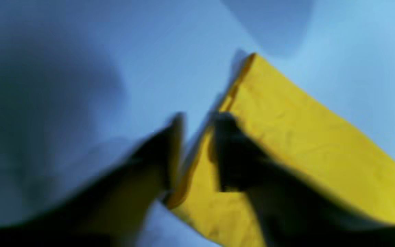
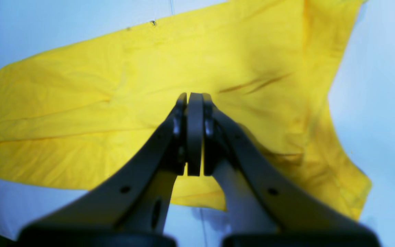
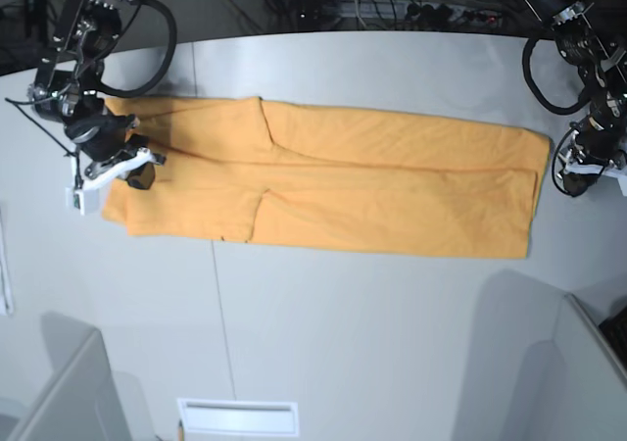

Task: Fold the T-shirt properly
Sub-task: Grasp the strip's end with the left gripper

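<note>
The T-shirt [image 3: 333,181] lies in a long band across the desk [image 3: 343,333], right gripper [image 2: 194,99] closed and empty above it, left gripper [image 1: 197,120] parted at its edge, where a shallow pinch could drag layers askew.

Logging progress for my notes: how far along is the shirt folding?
Done: the light-orange cotton T-shirt lies as a long band, sides folded in. In hand: nothing; the left gripper stands open beside its end, the right gripper shut above it. Left: folding it crosswise.
</note>
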{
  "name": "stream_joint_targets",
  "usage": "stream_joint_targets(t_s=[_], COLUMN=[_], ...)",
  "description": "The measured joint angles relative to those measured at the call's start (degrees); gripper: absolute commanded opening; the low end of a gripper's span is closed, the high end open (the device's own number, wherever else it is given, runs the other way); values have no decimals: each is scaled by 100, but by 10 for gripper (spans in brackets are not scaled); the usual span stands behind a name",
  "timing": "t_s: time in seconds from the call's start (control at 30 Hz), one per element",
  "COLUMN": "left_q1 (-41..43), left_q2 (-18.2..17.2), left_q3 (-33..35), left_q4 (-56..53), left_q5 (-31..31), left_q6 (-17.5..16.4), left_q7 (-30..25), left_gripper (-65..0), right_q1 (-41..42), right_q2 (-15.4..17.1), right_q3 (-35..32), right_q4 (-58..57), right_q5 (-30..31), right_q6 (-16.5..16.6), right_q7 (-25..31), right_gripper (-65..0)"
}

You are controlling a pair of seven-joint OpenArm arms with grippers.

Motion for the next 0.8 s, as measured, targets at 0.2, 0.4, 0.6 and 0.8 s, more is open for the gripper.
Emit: stream_joint_targets(t_s=[0.2, 0.4, 0.6, 0.8], left_q1=[-94, -595, -708, -723], left_q2=[-31, -319, -426, -439], left_q3=[92, 960, 1290, 1821], left_q4=[-374, -1340, -1871, -1904], left_q5=[11, -9, -70, -140], left_q6=[-57, -341, -398, -411], left_q7=[-37, -48, -306, -417], left_gripper=[-5, -5, -7, -234], right_q1=[9, 17, -11, -9], right_q2=[-17, -160, -142, -157], right_q3=[-2, 0, 28, 35], right_q4=[-2, -4, -4, -4], right_q5=[7, 44, 42, 26], right_q6=[-2, 0, 0, -2], right_q7=[0, -28, 2, 4], right_gripper=[-650, -650, -650, -650])
